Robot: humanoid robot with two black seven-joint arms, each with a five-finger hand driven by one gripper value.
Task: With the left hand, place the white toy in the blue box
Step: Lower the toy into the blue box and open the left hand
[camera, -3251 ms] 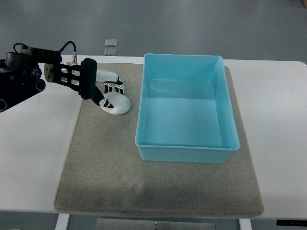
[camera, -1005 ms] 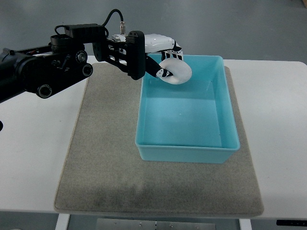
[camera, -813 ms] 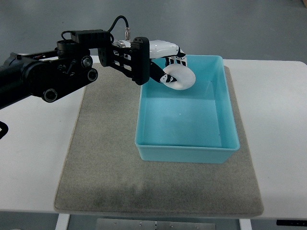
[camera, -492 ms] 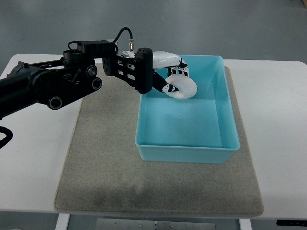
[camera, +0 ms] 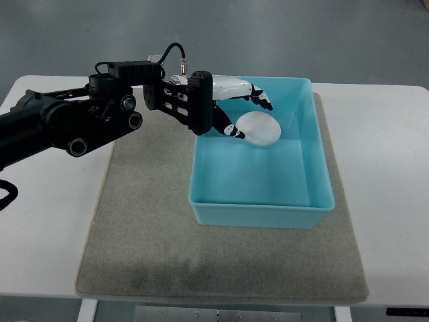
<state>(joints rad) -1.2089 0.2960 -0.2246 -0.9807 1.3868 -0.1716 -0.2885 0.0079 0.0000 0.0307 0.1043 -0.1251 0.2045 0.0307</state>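
The white toy (camera: 260, 128), a smooth rounded lump, is inside the blue box (camera: 315, 161), in the middle of its far half. My left hand (camera: 247, 111) hovers over the box's far left corner, just left of and above the toy. Its fingers (camera: 260, 96) are spread open and hold nothing. The black left arm (camera: 80, 121) comes in from the picture's left edge. The right hand is out of view.
The blue box stands on a grey mat (camera: 141, 221) on a white table (camera: 47, 221). Two small clear items (camera: 155, 59) lie on the floor beyond the table's far edge.
The left hand carried the toy from the mat over the box's far half, then opened its fingers. The toy dropped into the box.
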